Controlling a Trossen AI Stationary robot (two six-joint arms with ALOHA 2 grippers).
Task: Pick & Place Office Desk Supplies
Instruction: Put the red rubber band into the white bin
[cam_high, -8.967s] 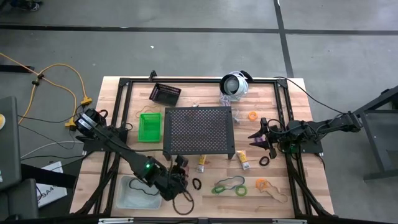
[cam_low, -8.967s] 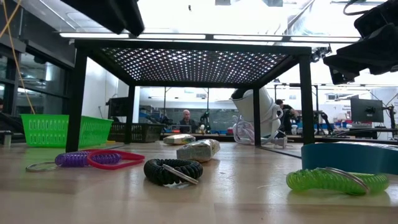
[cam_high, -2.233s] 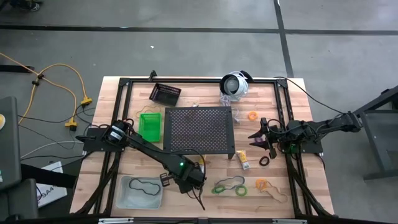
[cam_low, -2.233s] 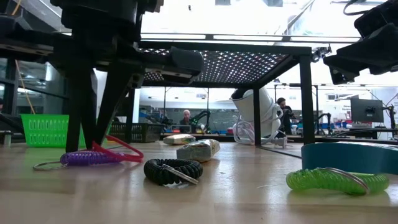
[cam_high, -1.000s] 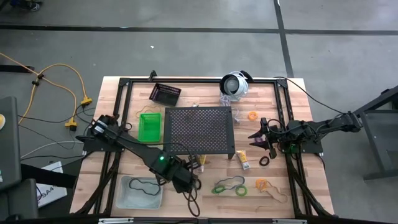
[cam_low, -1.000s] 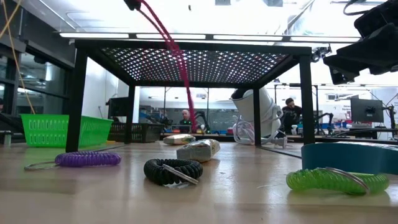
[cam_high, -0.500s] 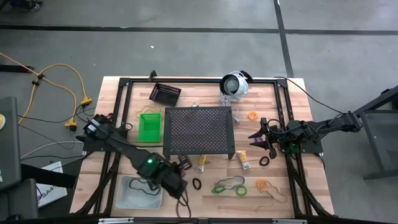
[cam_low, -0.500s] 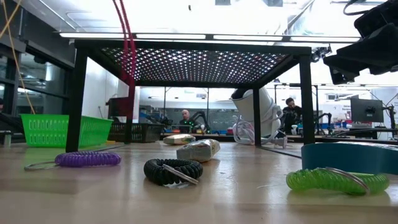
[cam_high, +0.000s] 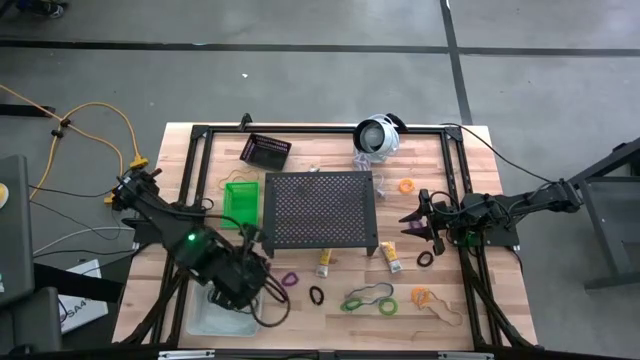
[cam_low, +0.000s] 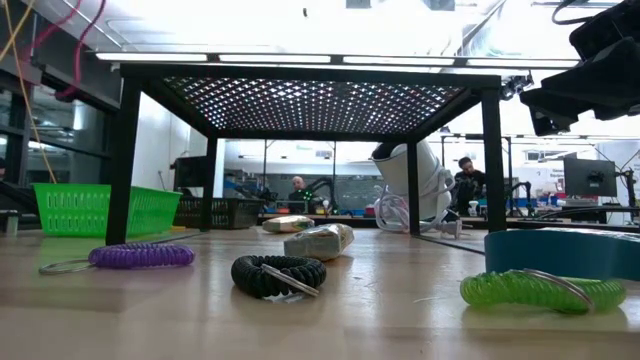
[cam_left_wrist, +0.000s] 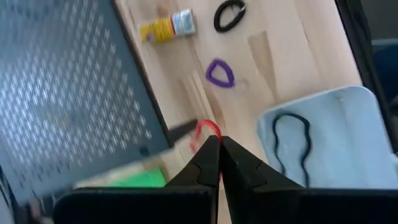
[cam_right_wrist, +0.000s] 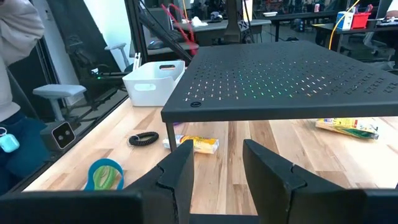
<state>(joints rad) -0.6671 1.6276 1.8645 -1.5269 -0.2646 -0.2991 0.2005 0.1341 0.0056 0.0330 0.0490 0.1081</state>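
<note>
My left gripper hangs over the table's near left, by the near-left leg of the black stand, shut on a red rubber band. The band also shows in the low view and the right wrist view. The clear bin next to it holds a black band. On the wood lie a purple loop, a black loop and a yellow tube. My right gripper waits open at the table's right. My left gripper pinches the red band's upper part between its two shut fingertips. The fingers come steeply from above. The band hangs slack below them, lifted clear of the table.
A green bin and a black bin stand left of the stand. Green bands, a tape ring, orange loops, a tan band and a second yellow tube lie near right. A white round device sits far back.
My left gripper has gone up and toward the table's left edge, rolling its wrist, now shut on the red band. The band has been carried with it, from in front of the stand to above the left side, hanging clear of the table.
</note>
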